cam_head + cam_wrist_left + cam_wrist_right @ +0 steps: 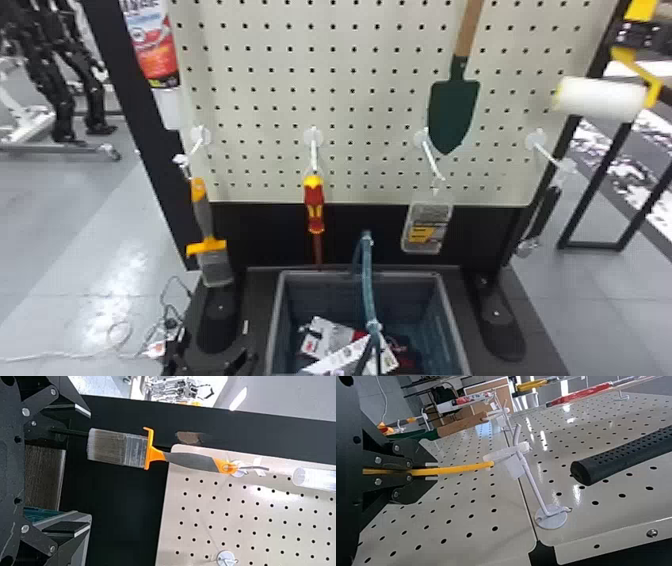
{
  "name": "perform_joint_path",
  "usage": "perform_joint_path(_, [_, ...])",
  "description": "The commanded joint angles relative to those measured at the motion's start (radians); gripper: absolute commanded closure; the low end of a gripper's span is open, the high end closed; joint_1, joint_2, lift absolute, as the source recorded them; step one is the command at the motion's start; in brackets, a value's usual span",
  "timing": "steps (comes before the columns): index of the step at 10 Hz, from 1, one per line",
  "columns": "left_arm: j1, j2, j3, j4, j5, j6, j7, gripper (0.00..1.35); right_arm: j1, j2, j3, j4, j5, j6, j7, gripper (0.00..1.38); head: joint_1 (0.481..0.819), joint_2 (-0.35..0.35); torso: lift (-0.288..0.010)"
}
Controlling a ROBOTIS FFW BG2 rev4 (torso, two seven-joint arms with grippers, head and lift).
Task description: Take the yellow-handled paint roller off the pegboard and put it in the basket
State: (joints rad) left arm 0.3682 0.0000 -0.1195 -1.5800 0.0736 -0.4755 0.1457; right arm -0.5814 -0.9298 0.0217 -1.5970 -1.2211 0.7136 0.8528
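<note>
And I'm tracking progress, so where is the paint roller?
The paint roller is upper right in the head view, its white sleeve across the pegboard's right edge, above the lower right hook; its yellow part is in the right hand.

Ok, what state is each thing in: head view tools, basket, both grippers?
Basket: upright, packages inside, handle raised
Paint roller: gripped, outside basket
Right gripper: fingers shut on paint roller
Left gripper: fingers open
Paintbrush: hanging, bristles down
Screwdriver: hanging, handle up
Trowel: hanging, blade down
Black-handled tool: hanging
</note>
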Motion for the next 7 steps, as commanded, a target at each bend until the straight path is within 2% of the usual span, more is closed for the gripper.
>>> perform_joint_path(1, [0.000, -0.003, 0.000, 0.000, 0.000, 0.000, 0.000, 0.30, 0.002, 0.000, 0.000, 0.000, -0.001, 0.000, 0.000, 1.28, 0.549, 0.000, -0.100])
perform_joint_path(7, [0.003, -0.003, 0.001, 0.000, -0.002, 0.000, 0.000, 0.30, 0.011, -0.007, -0.016, -0.015, -0.003, 0.029, 0.000, 1.28, 0.549, 0.000, -0.100])
